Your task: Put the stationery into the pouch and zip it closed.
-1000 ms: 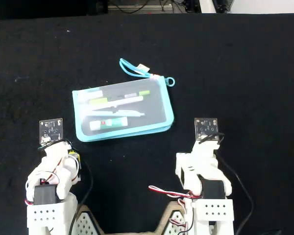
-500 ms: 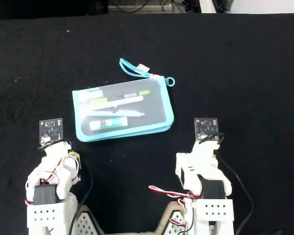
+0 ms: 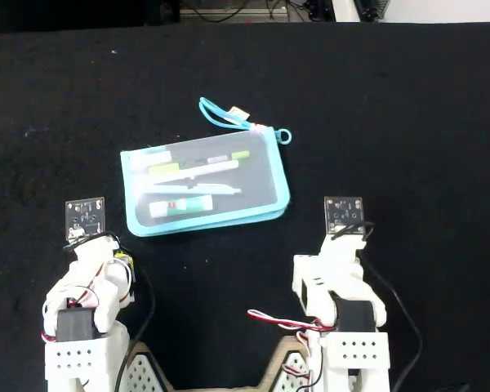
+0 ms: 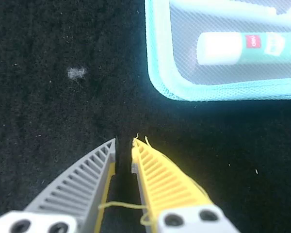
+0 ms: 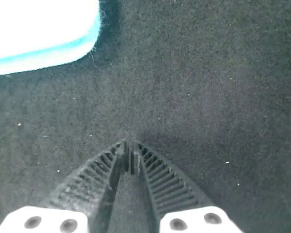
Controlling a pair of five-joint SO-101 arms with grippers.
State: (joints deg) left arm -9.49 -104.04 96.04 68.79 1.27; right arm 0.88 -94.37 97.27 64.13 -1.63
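High view shows no change over the last second: the pouch (image 3: 204,192) lies on the tabletop (image 3: 392,122) with the stationery (image 3: 188,175) inside, apparently zipped, while the left hand (image 4: 123,141), slightly open, and the right hand (image 5: 129,143), closed, rest empty nearby, so the task seems finished.

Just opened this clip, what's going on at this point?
Nothing is being handled right now. The pouch lies flat on the black table, with pens and a glue stick visible inside through its mesh front. It looks closed, though the zip itself is hard to make out. Both arms sit folded back near their bases. The left gripper is slightly open and the right gripper is shut, both empty and short of the pouch.
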